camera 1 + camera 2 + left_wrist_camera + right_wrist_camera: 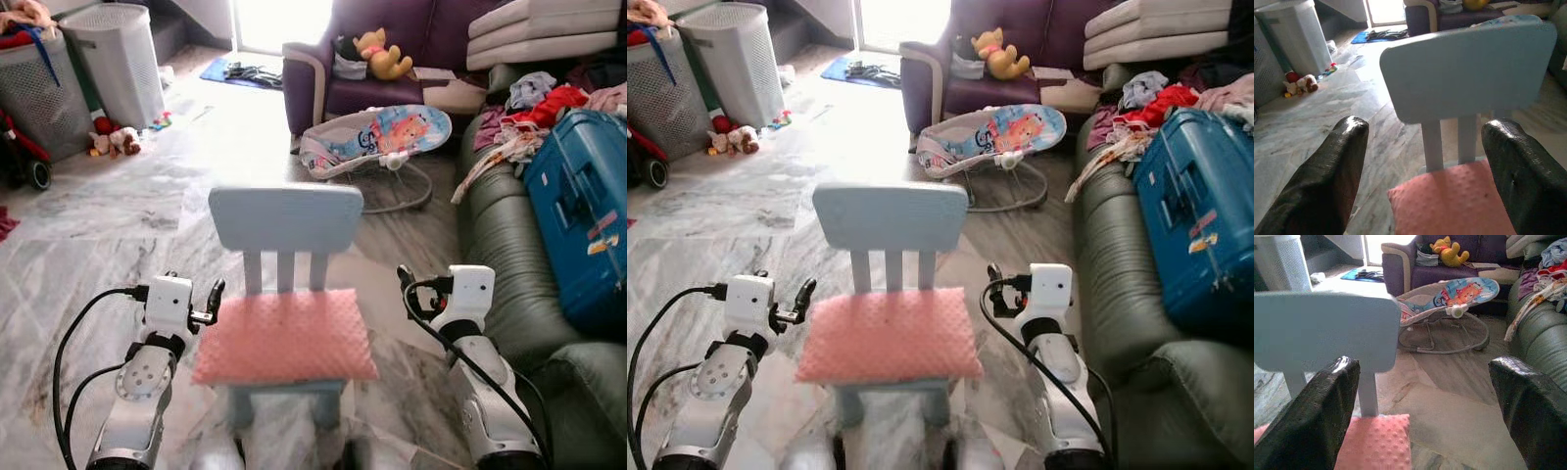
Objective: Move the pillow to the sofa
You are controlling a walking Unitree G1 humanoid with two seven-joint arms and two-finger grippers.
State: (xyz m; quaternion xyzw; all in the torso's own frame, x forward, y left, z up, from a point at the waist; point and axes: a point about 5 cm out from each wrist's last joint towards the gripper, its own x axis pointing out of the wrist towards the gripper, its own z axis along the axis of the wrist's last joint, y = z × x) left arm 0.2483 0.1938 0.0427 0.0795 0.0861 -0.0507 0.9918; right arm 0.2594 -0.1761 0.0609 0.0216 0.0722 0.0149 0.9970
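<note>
A pink dotted pillow (284, 338) lies flat on the seat of a small light-blue chair (285, 217) right in front of me. My left gripper (217, 294) hovers just off the pillow's left edge, open and holding nothing. My right gripper (402, 277) hangs by the pillow's right side, also open and empty. In the left wrist view the pillow (1452, 205) and chair back (1469, 68) sit between the two black fingers (1327, 181). The green sofa (505, 245) runs along my right.
A blue suitcase (583, 211) and loose clothes (534, 108) lie on the sofa. A baby bouncer (377, 137) stands behind the chair, with a purple armchair (343, 59) and yellow plush toy (380, 54) beyond. Laundry baskets (118, 59) stand far left on the marble floor.
</note>
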